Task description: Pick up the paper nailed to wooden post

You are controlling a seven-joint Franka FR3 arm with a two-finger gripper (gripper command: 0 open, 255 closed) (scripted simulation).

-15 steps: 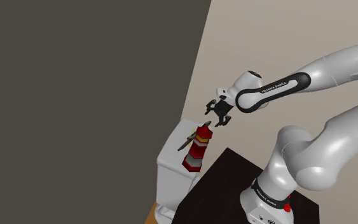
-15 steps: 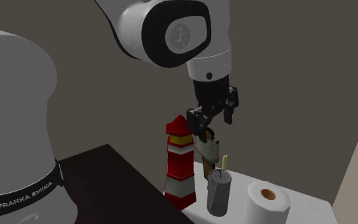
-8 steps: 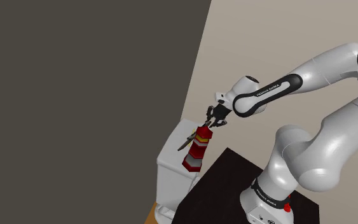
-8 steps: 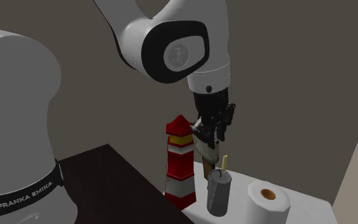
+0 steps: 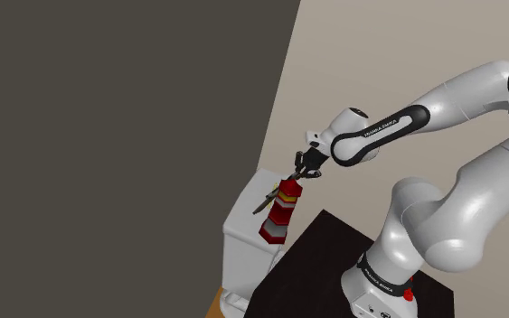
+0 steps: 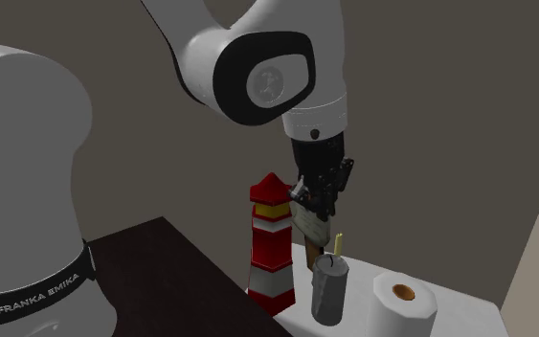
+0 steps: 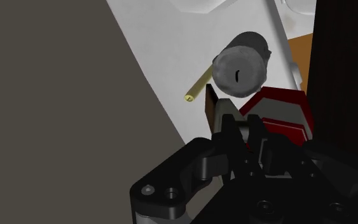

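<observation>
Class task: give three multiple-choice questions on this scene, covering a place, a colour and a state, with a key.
1. In the second exterior view, the grey cylinder stands: A right of the lighthouse; B left of it; C on it.
2. The lighthouse's stripes: A blue and white; B red and white; C green and black.
3. The jaws: A wide open; B holding the cylinder; C shut on the post with paper.
Key: A, it stands at the lighthouse's right; B, its bands show red and white; C, they clasp the post's top.

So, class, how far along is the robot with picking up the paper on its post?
Done: the reach, with the gripper atop the paper post. In hand: the grip, shut on it. Left: the lift; it rests on the white top beside the lighthouse.
</observation>
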